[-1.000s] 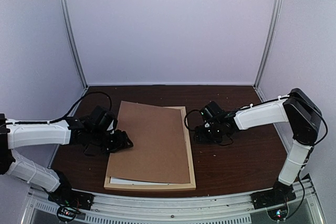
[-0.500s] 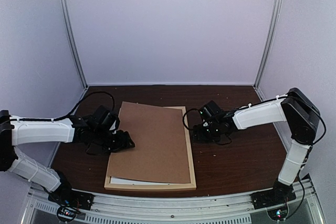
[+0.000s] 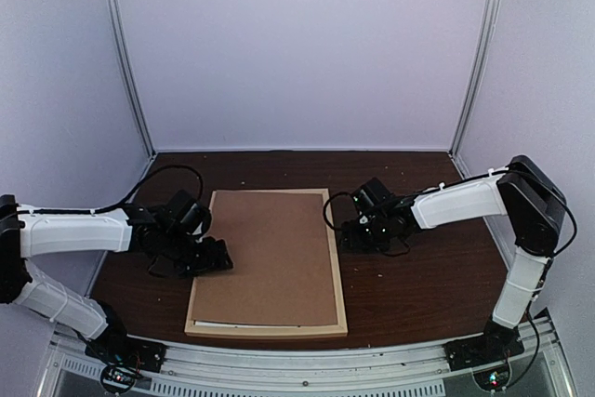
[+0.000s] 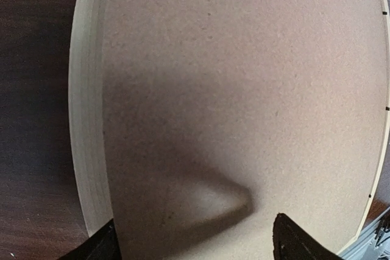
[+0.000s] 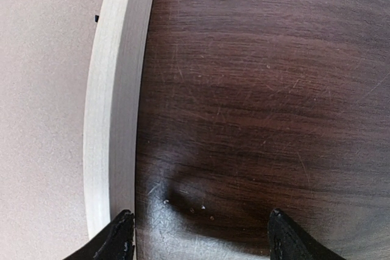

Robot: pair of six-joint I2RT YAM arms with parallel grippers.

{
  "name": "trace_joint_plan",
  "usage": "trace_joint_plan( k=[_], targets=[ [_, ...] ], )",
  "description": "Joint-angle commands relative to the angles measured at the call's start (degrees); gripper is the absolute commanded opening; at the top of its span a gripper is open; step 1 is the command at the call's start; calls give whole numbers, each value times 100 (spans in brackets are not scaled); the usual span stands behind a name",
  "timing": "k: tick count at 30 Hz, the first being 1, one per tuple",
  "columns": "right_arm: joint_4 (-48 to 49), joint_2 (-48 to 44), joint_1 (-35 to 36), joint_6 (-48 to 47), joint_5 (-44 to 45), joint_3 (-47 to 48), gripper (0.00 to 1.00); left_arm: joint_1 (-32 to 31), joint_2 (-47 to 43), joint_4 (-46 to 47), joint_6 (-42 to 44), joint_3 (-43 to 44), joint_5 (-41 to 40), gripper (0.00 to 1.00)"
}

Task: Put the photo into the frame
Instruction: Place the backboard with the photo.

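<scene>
The frame (image 3: 333,258) of pale wood lies flat on the middle of the table, with a brown backing board (image 3: 270,258) lying square inside it. The photo is hidden. My left gripper (image 3: 216,256) is open at the board's left edge. In the left wrist view its fingers (image 4: 100,246) straddle the board (image 4: 244,89) beside the frame's left strip (image 4: 85,120), holding nothing. My right gripper (image 3: 346,234) is open just right of the frame. It is empty over bare wood next to the frame's right strip (image 5: 116,120).
The dark wooden table (image 3: 418,285) extends right of the frame and behind it. Pale walls with metal posts (image 3: 130,62) close off the back and sides. Small black tabs (image 4: 385,11) sit along the frame's inner right edge.
The backing board lay skewed over the frame's left strip; now it sits square inside the frame. My left gripper has opened wider and let it go. The right arm has barely moved.
</scene>
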Motion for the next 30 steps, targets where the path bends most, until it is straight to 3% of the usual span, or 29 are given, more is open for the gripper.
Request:
trace_joint_plan(
  k=[1,30],
  targets=[
    [-307,474,72,103,-481,-267,75,-34,-33,-16,164,195,-64,81],
    [-333,492,104,92,-483,-242,75,-39,22,-594,598,442,-664,83]
  ],
)
